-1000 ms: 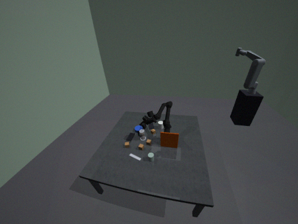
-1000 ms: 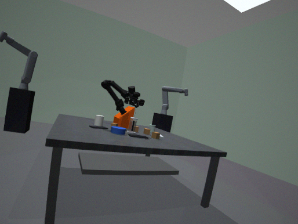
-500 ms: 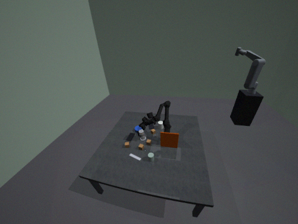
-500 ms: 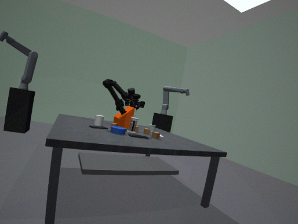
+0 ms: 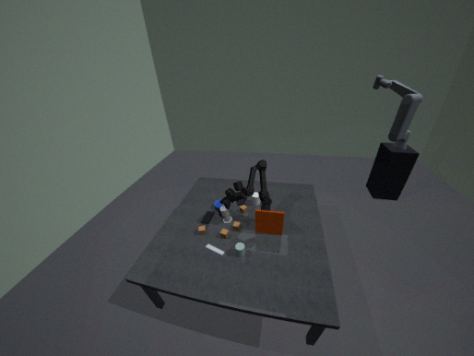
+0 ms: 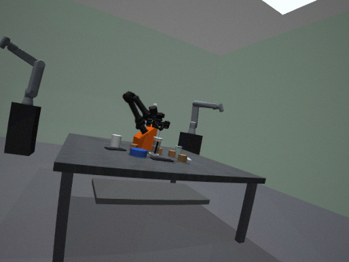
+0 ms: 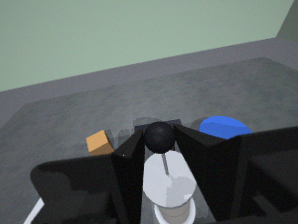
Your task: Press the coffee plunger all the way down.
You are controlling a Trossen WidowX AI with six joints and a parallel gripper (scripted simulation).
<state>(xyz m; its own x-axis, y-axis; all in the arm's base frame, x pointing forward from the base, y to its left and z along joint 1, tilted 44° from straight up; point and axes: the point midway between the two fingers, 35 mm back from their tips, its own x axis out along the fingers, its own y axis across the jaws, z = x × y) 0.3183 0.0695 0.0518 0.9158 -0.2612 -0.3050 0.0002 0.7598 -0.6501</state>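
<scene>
- Claw of mine pinches the plunger knob from both sides.
- My arm arches over, wrist reaching down.
- Coffee press stands upright on the table, beside the blue disc.

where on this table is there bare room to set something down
Crowded: around the coffee press, gripped at its knob by the gripper, with the blue disc, wooden cubes and orange block. Bare: the near stretch of table past the pale cup, and its right side beyond the orange block.
</scene>
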